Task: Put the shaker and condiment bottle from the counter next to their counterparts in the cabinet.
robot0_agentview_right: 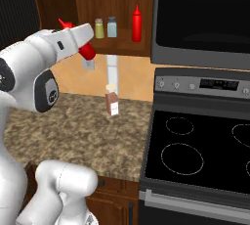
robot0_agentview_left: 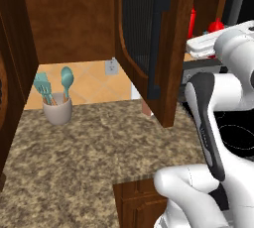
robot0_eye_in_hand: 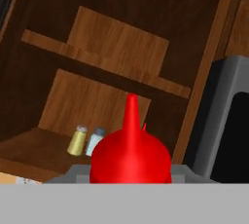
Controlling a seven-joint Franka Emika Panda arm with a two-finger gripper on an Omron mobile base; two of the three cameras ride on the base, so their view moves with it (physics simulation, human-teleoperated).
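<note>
The gripper holds 1 red condiment bottle; the cabinet has 2 shakers and 1 red bottle.

No legible text, brand, number or sign is showing on any item in the three views. The stove control panel is displaying a dark readout strip with faint pale marks that are too small to read, and the small brown bottle standing on the surface is carrying a pale label with no readable characters. The two shakers and the red bottle on the cabinet shelf are showing plain, unmarked faces.
</note>
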